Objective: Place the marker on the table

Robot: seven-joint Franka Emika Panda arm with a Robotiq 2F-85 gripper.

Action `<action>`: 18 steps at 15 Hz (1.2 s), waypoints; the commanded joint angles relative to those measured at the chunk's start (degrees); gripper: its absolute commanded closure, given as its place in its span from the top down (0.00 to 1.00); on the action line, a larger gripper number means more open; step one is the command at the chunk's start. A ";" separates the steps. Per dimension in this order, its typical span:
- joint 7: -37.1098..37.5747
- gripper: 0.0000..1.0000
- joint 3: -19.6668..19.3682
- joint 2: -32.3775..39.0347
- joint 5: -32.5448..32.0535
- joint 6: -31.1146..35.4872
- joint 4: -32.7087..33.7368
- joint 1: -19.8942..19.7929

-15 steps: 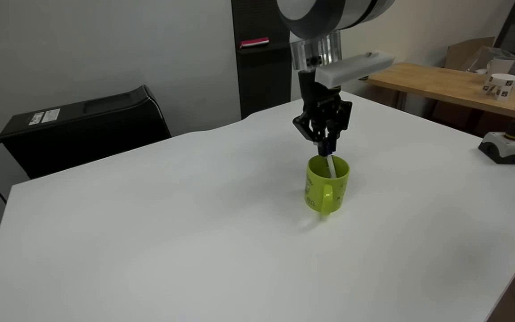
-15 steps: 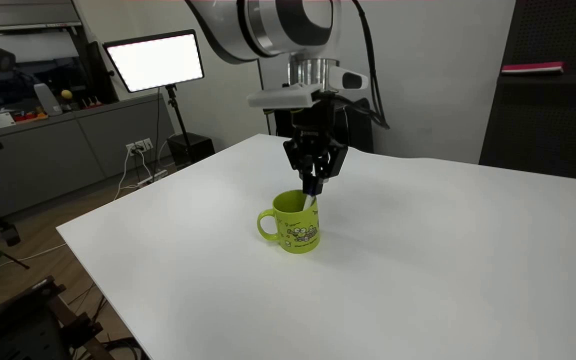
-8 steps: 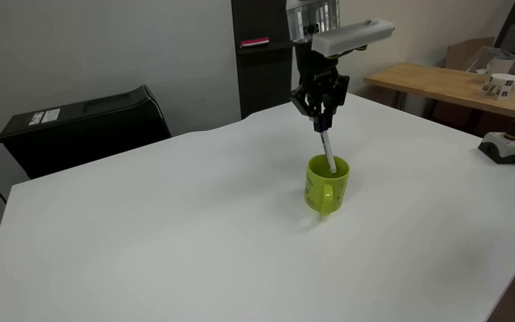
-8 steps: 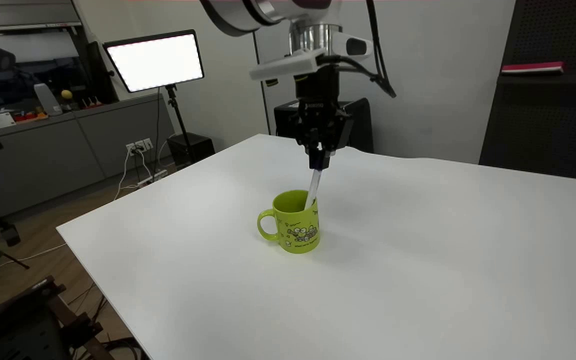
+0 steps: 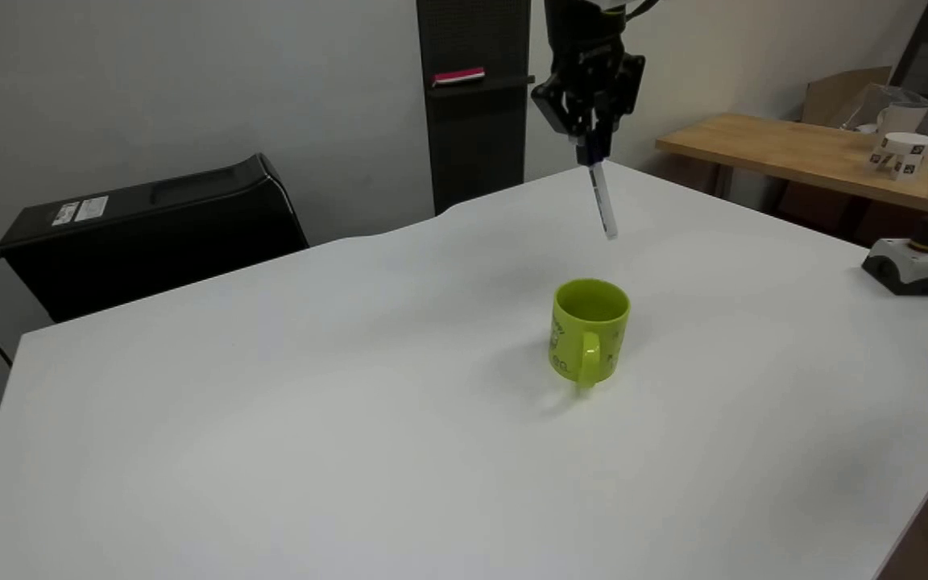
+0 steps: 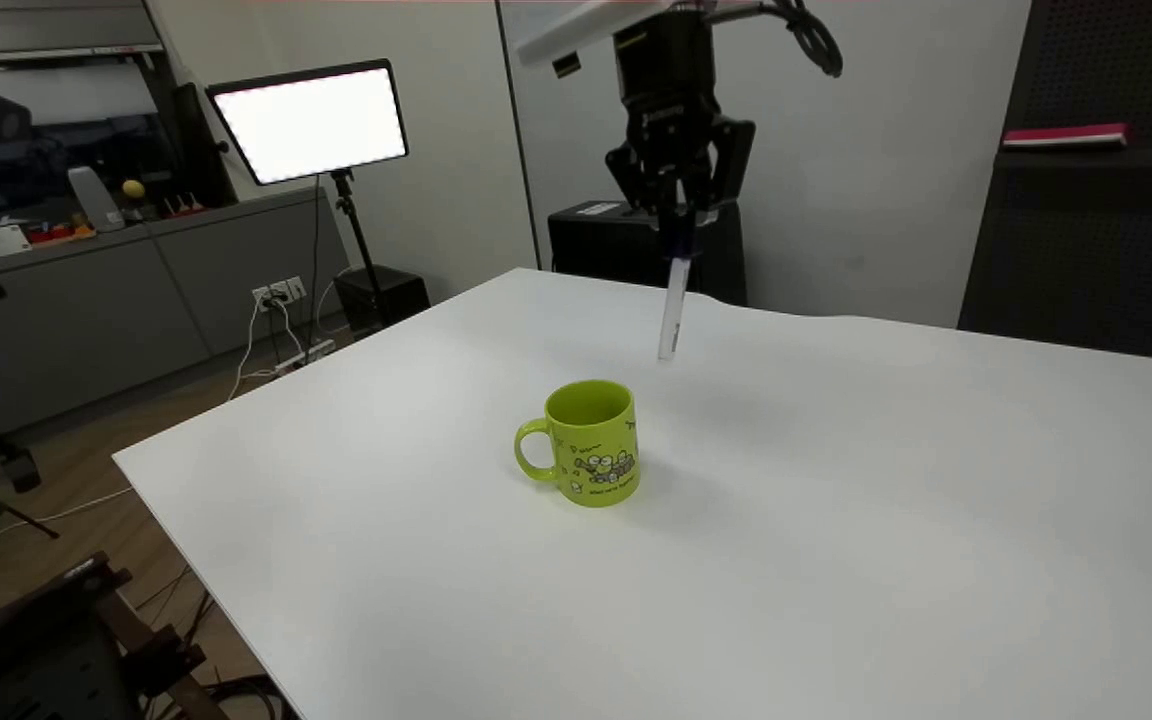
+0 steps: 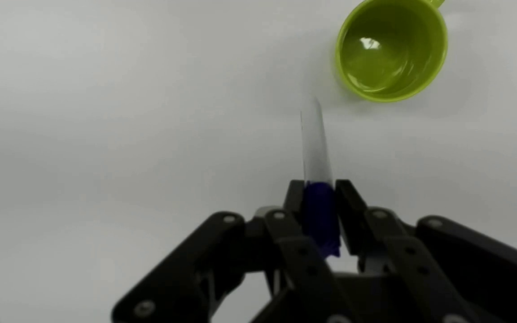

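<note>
Marker (image 5: 603,201) is up and out of the lime-green cup (image 6: 591,445) since the earlier frame; gripper (image 7: 320,193) is higher with it. Fingers (image 7: 350,206) clamped on the blue cap end (image 7: 321,215), whitish body (image 6: 674,310) slanting down. Marker hangs in the air in both exterior views, apart from cup and white table (image 5: 271,403). Wrist view blurs the lower tip, so height is hard to judge. Cup stands upright, unmoved; its handle (image 5: 589,358) points to the near side in an exterior view, with a button box (image 5: 915,266) farther right.
</note>
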 commanded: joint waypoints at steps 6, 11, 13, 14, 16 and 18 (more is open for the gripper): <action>10.94 0.06 -3.42 -2.83 -12.34 12.68 -12.61 1.12; 13.85 0.06 -4.73 -0.80 -13.90 18.24 -19.22 1.46; 14.16 0.06 -5.17 -0.16 -13.69 19.58 -20.76 1.65; 14.24 0.06 -5.30 0.15 -13.44 20.08 -21.34 1.69; 14.34 0.06 -5.76 0.71 -13.33 20.81 -22.28 1.91; 14.18 0.06 -5.99 1.06 -13.02 20.94 -22.74 1.97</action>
